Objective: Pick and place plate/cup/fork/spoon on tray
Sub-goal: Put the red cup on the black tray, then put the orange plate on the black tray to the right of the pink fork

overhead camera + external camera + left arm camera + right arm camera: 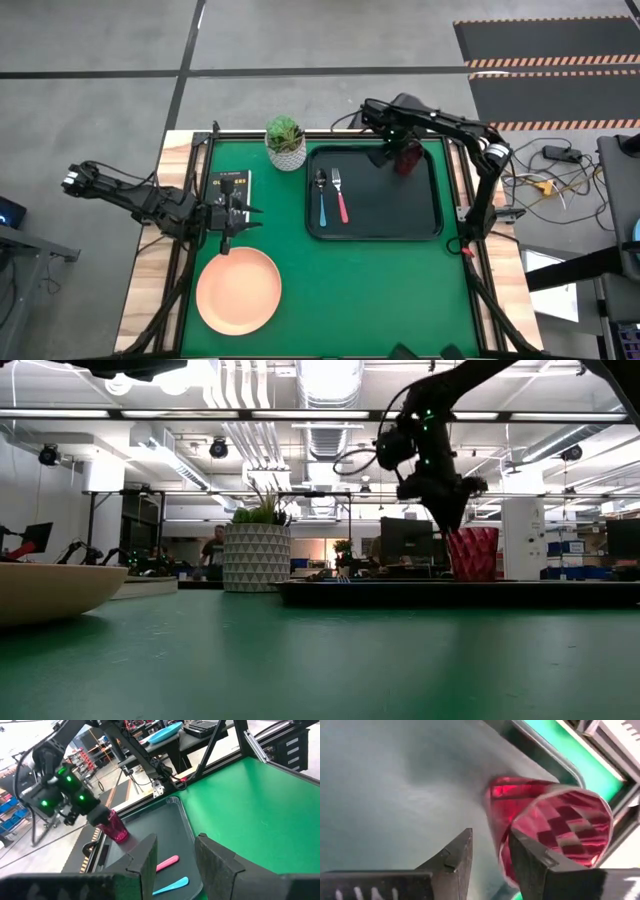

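The large black rectangular tray (375, 222) carries fork and spoon; the stiff, probably light salmon-orange round plate (238, 290) lies on the green tabletop (380, 290), best gripped by its rim. The left gripper (232, 213) hovers beside it, fingers narrowly apart. The right gripper (490, 852), fingers apart, seemingly releases the small maroon cup (406, 158) on the tray.

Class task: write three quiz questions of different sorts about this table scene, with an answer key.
1. True or false: the plate lies on the tray.
2. Which gripper is at the cup? A) left B) right
3. Fill in: the fork and spoon lie side by side on the ____.

Key:
1. False. It lies on the green mat, by the left gripper, whose fingers stand open.
2. B. The right gripper has one finger inside the cup's rim; the cup stands on the tray.
3. Tray.
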